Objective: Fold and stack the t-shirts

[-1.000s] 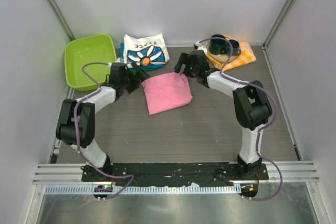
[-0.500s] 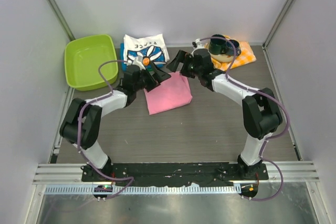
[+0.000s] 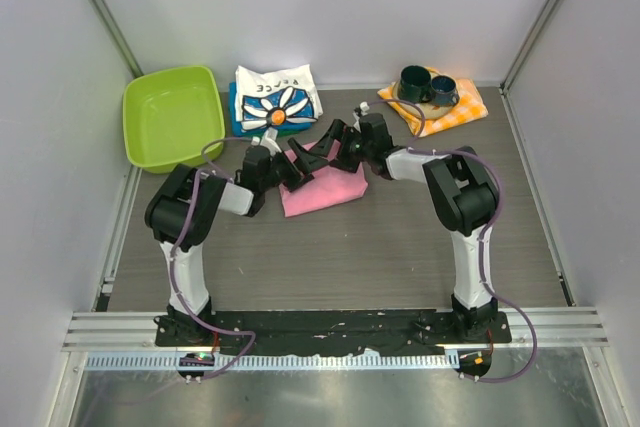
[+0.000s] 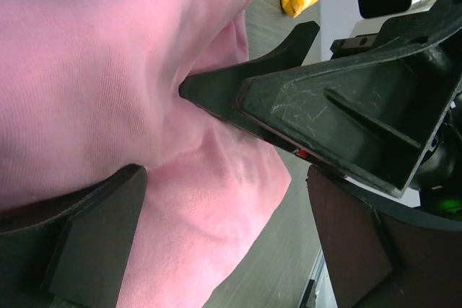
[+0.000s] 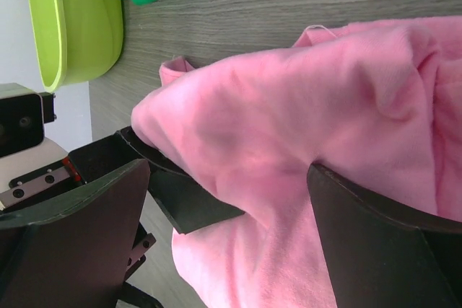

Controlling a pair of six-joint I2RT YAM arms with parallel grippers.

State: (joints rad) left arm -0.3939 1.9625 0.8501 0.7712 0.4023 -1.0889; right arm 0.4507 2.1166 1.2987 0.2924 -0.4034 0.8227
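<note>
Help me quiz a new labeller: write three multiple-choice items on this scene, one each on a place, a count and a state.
1. The daisy-print t-shirt lies: A in the green tub; B on the checked cloth; C on the folded stack.
2. Count the cups on the checked cloth: A one; B two; C three.
3. The green tub is: A empty; B full; C overturned.
Answers: C, blue folds show under it; B, two dark cups stand side by side; A, its bare floor shows.
</note>
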